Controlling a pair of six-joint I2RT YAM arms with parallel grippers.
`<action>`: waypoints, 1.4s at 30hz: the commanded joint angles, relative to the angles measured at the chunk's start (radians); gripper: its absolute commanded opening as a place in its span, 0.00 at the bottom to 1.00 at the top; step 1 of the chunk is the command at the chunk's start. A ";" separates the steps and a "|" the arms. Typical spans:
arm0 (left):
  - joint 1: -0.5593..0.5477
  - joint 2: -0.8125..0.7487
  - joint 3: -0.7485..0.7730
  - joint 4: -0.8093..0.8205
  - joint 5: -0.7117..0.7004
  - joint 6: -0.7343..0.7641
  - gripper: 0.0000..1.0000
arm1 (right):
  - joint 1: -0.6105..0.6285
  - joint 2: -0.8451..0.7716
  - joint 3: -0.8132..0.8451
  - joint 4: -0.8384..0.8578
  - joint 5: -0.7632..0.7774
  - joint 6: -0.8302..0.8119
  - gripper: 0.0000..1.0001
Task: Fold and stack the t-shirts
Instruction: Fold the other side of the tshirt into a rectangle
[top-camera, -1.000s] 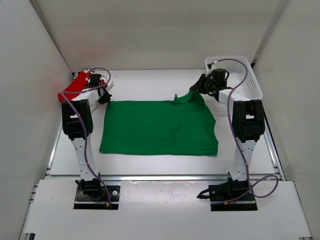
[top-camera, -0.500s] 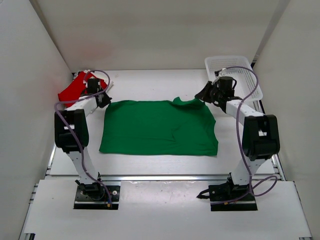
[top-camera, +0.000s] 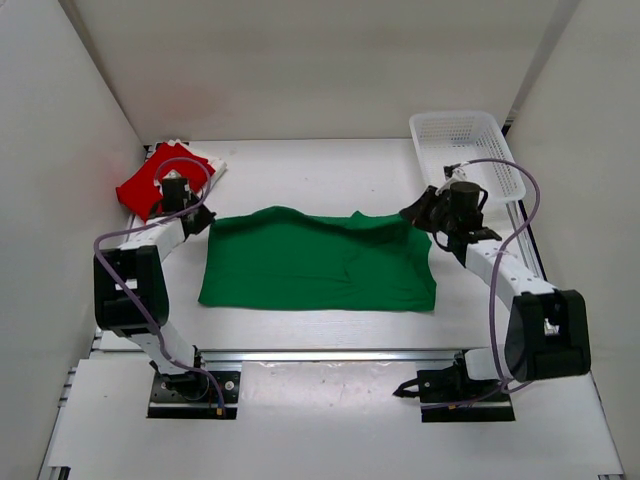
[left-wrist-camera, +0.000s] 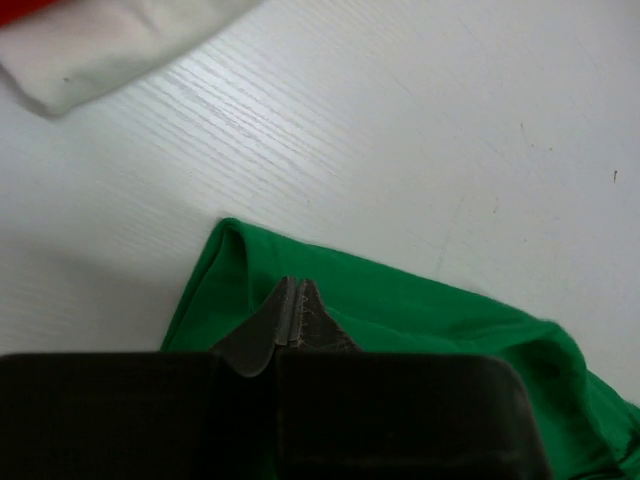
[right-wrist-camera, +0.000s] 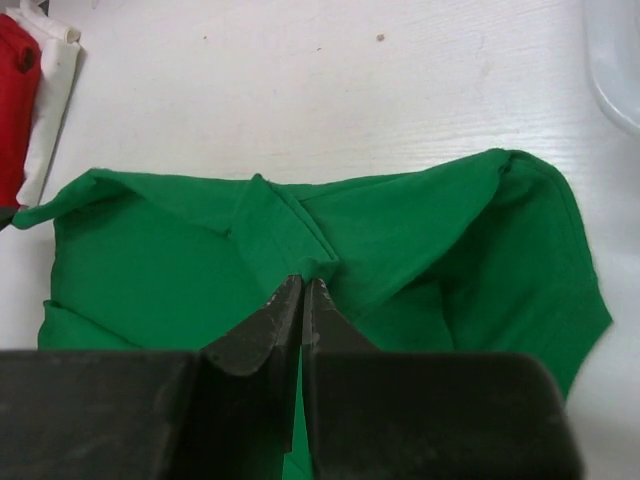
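Count, one green t-shirt (top-camera: 315, 265), one red t-shirt (top-camera: 148, 182), one white t-shirt (left-wrist-camera: 120, 45), one basket (top-camera: 468, 135)

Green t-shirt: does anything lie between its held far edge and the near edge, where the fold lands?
Nothing visible. The left gripper and right gripper pinch the green t-shirt at its far corners; the cloth nearer is bare. The red t-shirt and basket lie aside.

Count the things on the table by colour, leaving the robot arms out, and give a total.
green t-shirt: 1
red t-shirt: 1
white t-shirt: 1
white basket: 1
Total: 4
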 joint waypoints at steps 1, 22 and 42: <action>0.026 -0.049 -0.027 0.027 0.024 0.010 0.00 | 0.000 -0.084 -0.059 0.031 0.044 -0.002 0.01; 0.040 -0.106 -0.122 -0.096 0.001 0.081 0.00 | -0.063 -0.458 -0.433 -0.024 0.056 0.091 0.00; -0.217 -0.438 -0.350 0.157 -0.021 -0.102 0.37 | 0.150 -0.460 -0.360 -0.047 0.199 -0.014 0.00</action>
